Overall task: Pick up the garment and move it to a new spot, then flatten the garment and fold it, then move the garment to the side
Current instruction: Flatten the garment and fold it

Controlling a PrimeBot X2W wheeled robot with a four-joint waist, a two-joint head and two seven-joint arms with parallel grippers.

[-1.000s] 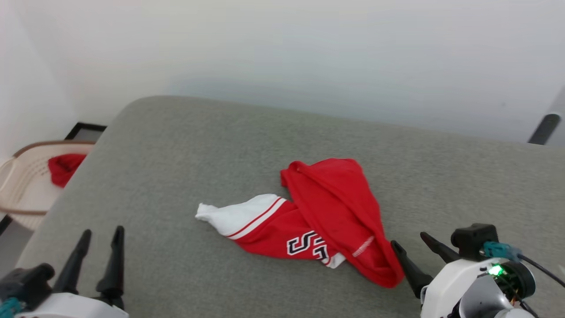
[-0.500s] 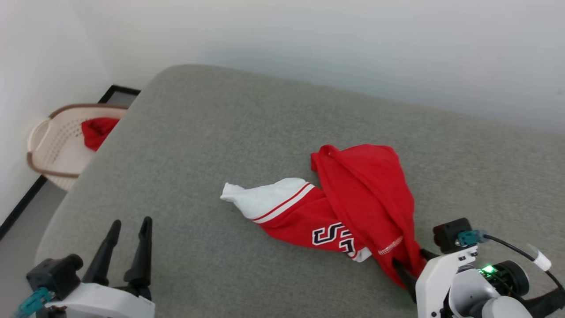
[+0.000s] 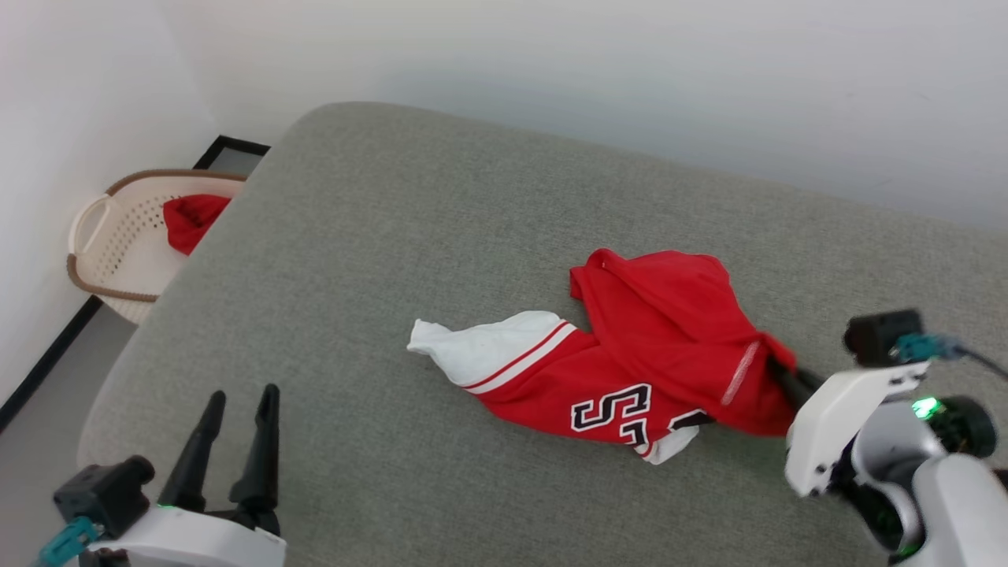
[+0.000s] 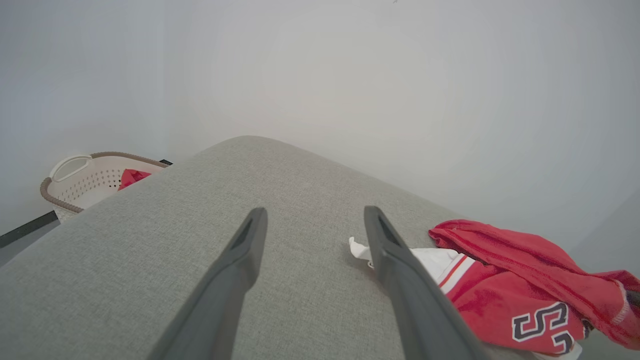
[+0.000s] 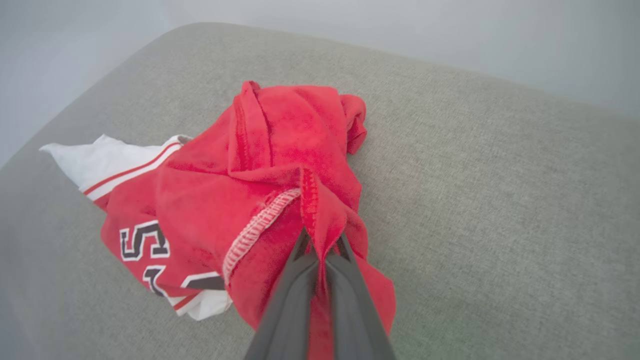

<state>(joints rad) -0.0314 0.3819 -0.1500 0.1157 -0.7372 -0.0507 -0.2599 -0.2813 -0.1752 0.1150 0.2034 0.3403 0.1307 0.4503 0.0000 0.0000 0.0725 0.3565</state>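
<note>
The garment (image 3: 630,346) is a crumpled red jersey with a white striped sleeve and black white-outlined lettering, lying on the grey cushioned surface (image 3: 378,236). My right gripper (image 3: 780,370) is shut on the jersey's red hem at its right end, and that edge is lifted off the surface. In the right wrist view the garment (image 5: 260,180) bunches up between the two closed fingers (image 5: 345,280) of the right gripper (image 5: 322,240). My left gripper (image 3: 240,398) stands open at the lower left, well clear of the cloth. In the left wrist view, the left gripper (image 4: 315,217) is open and the garment (image 4: 505,280) lies off to its right.
A cream laundry basket (image 3: 118,236) with a small plain red cloth (image 3: 193,220) stands on the floor past the surface's left edge, near the white wall. The basket (image 4: 85,177) also appears at the left of the left wrist view. Bare grey surface surrounds the garment.
The head camera has shifted. My right gripper went from open beside the garment's right end to shut on its red hem, and that edge has risen. The left gripper stays open.
</note>
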